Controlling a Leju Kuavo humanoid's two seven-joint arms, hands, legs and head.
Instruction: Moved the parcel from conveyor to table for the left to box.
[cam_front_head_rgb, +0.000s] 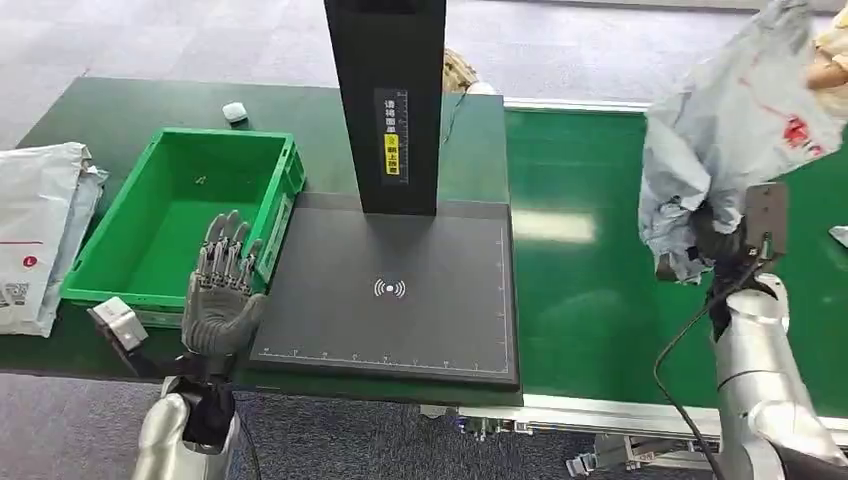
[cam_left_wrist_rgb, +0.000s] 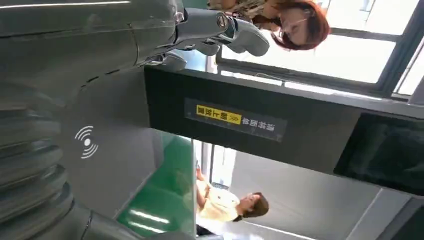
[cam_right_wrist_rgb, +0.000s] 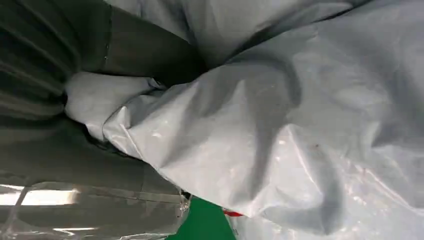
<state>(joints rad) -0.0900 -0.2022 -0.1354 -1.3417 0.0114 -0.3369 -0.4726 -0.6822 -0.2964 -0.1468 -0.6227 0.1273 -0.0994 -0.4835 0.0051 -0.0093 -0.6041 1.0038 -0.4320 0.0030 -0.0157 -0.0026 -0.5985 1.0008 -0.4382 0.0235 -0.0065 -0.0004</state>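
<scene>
Head view: several parcels (cam_front_head_rgb: 735, 120) (cam_front_head_rgb: 40, 230), one bin (cam_front_head_rgb: 185, 215).

black scanner post (cam_front_head_rgb: 385, 100) upright on grey mat (cam_front_head_rgb: 400, 300) | white bags (cam_front_head_rgb: 40, 230) beside crate | two people (cam_left_wrist_rgb: 230, 205) behind

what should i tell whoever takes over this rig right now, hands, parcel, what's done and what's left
Right hand: grips the crumpled grey plastic mailer parcel, held up in the air above the green conveyor belt.
Left hand: holds nothing, fingers apart, raised at the front edge of the dark grey scanner pad, beside the green plastic crate.
Done: parcel picked up off the belt.
Left: carry it across and set it on the pad, let go, then the left hand puts it in the crate.
A white mailer bag lies on the table by the crate's left side.
</scene>
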